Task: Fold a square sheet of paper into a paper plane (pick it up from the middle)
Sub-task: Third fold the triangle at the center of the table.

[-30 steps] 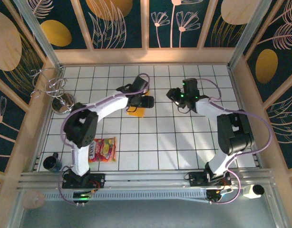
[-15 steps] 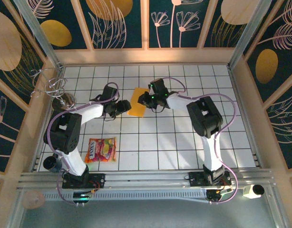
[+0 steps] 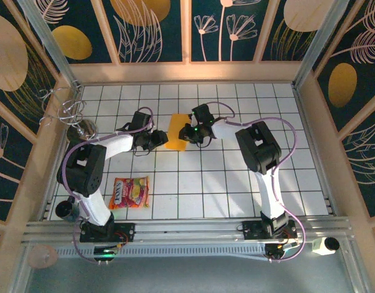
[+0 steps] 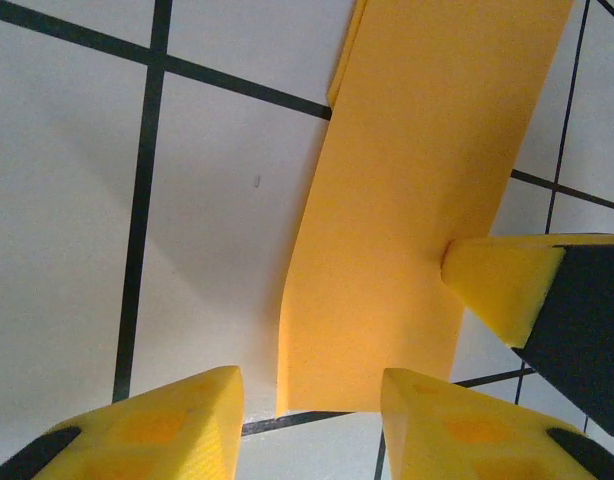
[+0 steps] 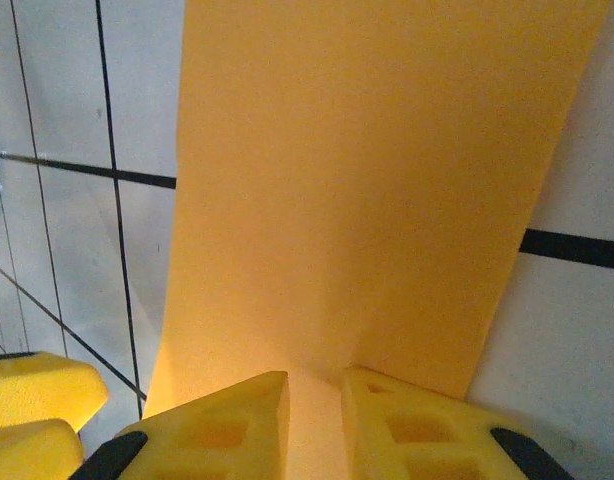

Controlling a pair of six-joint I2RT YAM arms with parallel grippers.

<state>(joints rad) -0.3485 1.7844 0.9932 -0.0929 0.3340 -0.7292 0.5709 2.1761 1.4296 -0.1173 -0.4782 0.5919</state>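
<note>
The white tabletop (image 3: 236, 177) in front of me is ruled into squares by thin black lines and boxed in by a pale wooden frame (image 3: 187, 72). Behind it rise dark blue wall panels (image 3: 163, 43) painted with gold ovals and pale line-drawn flowers and leaves, split by light wooden battens. Silver metal rails (image 3: 193, 227) run along the near edge. Soft light falls from above, leaving faint shadows across the right-hand tiles.

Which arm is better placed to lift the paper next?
Right, probably: the right gripper has the paper between nearly closed fingers, while the left gripper stands wider open at a corner.
</note>
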